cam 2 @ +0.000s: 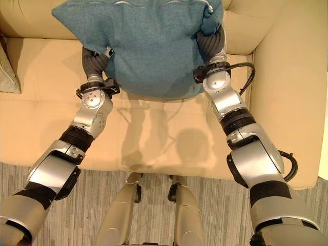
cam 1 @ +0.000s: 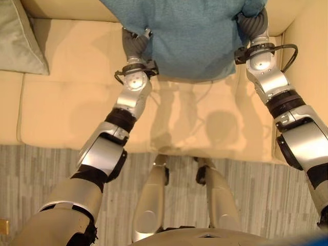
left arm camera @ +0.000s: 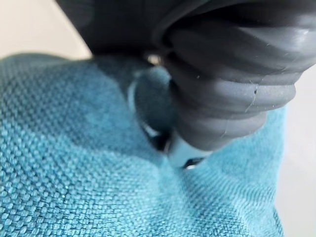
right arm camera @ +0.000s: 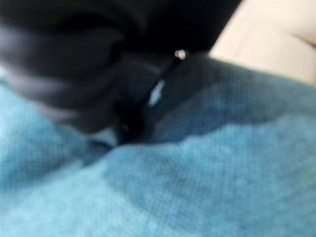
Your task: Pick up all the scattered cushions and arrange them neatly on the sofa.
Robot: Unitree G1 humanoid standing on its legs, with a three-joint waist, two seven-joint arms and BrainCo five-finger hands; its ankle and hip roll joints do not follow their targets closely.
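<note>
A large teal cushion (cam 2: 154, 46) hangs above the cream sofa seat (cam 2: 154, 138), near the backrest, held between my two hands. My left hand (cam 2: 95, 59) presses against its left edge and my right hand (cam 2: 211, 43) against its right edge. Past the dark ribbed covers, my right hand is buried in the fabric and my left hand's silver fingertip shows on it. In the left wrist view the dark cover (left arm camera: 232, 74) sinks into the teal weave (left arm camera: 74, 163). The right wrist view shows the same, with the cover (right arm camera: 64, 64) against the cloth (right arm camera: 222, 173). A pale grey-green cushion (cam 1: 18, 36) leans at the sofa's left end.
The sofa's right armrest (cam 2: 287, 77) rises just beside my right arm. The backrest (cam 2: 31, 25) runs behind the teal cushion. A grey striped carpet (cam 1: 46, 169) lies in front of the sofa's front edge.
</note>
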